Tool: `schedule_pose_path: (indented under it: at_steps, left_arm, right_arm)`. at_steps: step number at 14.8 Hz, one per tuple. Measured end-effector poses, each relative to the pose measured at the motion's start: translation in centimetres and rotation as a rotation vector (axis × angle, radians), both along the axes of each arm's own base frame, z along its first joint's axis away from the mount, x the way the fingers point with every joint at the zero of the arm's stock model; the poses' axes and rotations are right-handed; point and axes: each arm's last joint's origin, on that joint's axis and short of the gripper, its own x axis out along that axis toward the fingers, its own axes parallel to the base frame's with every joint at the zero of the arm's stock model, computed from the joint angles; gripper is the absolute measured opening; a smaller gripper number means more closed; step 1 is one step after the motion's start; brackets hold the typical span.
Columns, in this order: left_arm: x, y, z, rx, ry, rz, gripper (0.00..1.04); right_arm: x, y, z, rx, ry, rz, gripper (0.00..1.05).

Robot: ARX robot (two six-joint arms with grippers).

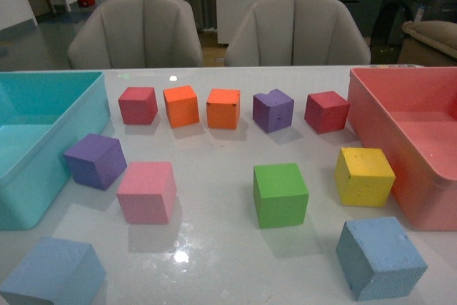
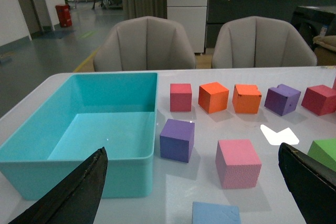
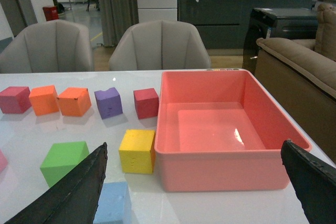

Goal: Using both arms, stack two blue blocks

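Both blue blocks (image 1: 50, 274) (image 1: 380, 257) at once: front view alone

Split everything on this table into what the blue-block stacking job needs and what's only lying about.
Needed: left blue block, right blue block, left gripper (open), right gripper (open).

Lying about: turquoise bin, pink bin, red cubes, orange cubes, purple cubes, pink cube, green cube, yellow cube.
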Motion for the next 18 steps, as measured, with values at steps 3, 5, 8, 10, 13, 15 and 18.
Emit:
schedule_pose_path:
  at_steps: [3,5,8,10,13,15,18]
  left_arm:
    - [0.0,0.0,0.0,0.0,0.0,0.0,0.98]
    - [0.0,0.0,0.0,0.0,0.0,0.0,0.98]
    - [0.0,0.0,0.0,0.0,0.0,0.0,0.98]
    - [0.0,0.0,0.0,0.0,0.0,0.0,0.98]
    - [0.0,0.0,0.0,0.0,0.0,0.0,0.98]
    - [0.0,0.0,0.0,0.0,0.0,0.0,0.98]
    - [0.0,0.0,0.0,0.0,0.0,0.0,0.98]
  right_arm:
    - [0.0,0.0,0.0,0.0,0.0,0.0,0.98]
    - [0.0,0.0,0.0,0.0,0.0,0.0,0.98]
    - [0.0,0.0,0.0,0.0,0.0,0.0,0.98]
    - [0.0,0.0,0.0,0.0,0.0,0.0,0.98]
    - [0.0,0.0,0.0,0.0,0.0,0.0,0.98]
    - [0.0,0.0,0.0,0.0,0.0,0.0,0.98]
    - [0.02,-0.01,-0.11,-0.005,0.023,-0.004,0.98]
